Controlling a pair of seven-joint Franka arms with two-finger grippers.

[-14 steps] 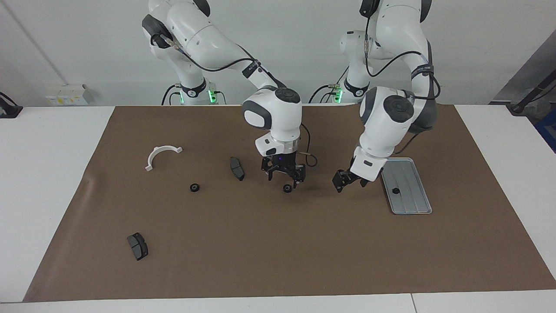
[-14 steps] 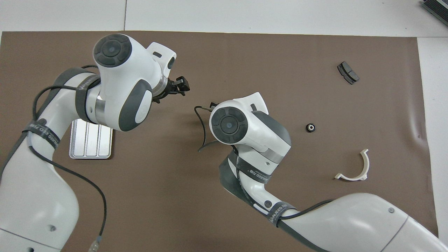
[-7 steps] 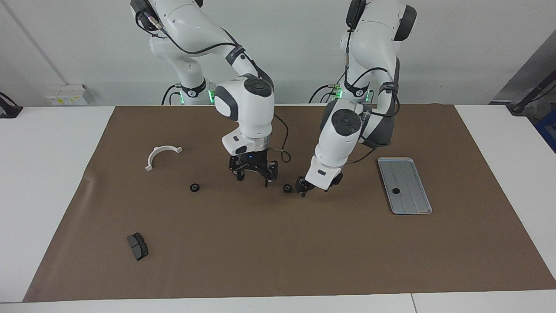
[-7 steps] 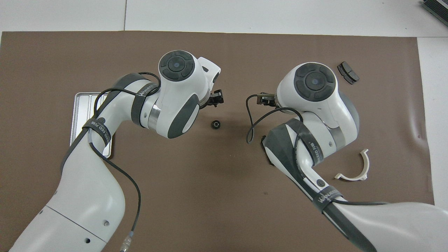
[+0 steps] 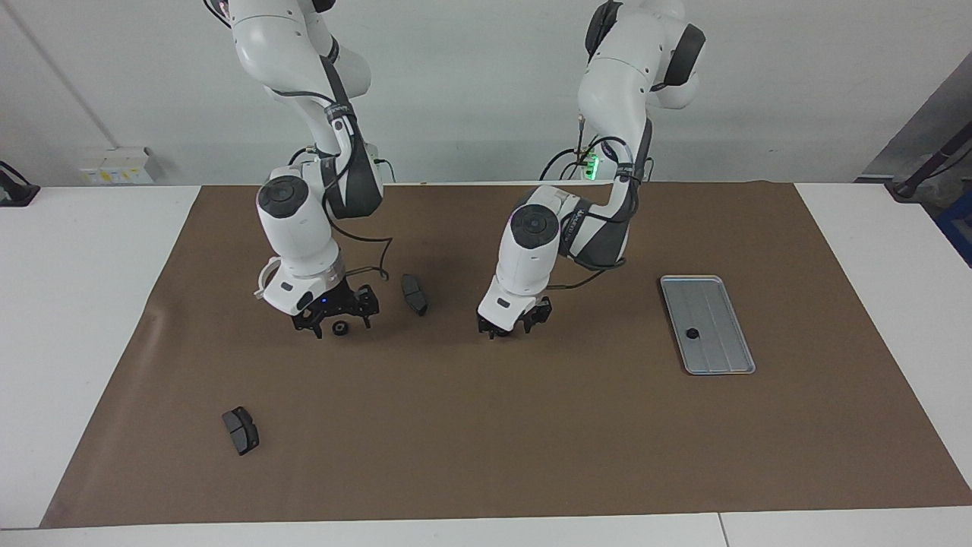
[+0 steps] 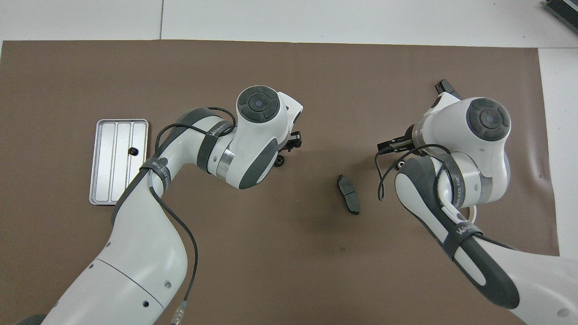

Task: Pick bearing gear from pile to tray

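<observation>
A small black bearing gear (image 5: 340, 328) lies on the brown mat between the spread fingers of my right gripper (image 5: 339, 322), which is low over it and open. My left gripper (image 5: 510, 327) is low over a second black gear near the middle of the mat. That gear is hidden in the facing view and peeks out beside the wrist in the overhead view (image 6: 280, 160). The left gripper's fingers look open. The silver grooved tray (image 5: 721, 357) lies toward the left arm's end and holds one small black piece (image 5: 692, 333).
One dark brake pad (image 5: 414, 294) lies between the two grippers. Another brake pad (image 5: 241, 430) lies farther from the robots toward the right arm's end. The white half-ring bracket (image 5: 261, 289) is mostly hidden by the right wrist.
Both arms have swung toward the right arm's end. The right gripper went from the middle gear to the other gear. The left gripper came from beside the tray to over the middle gear.
</observation>
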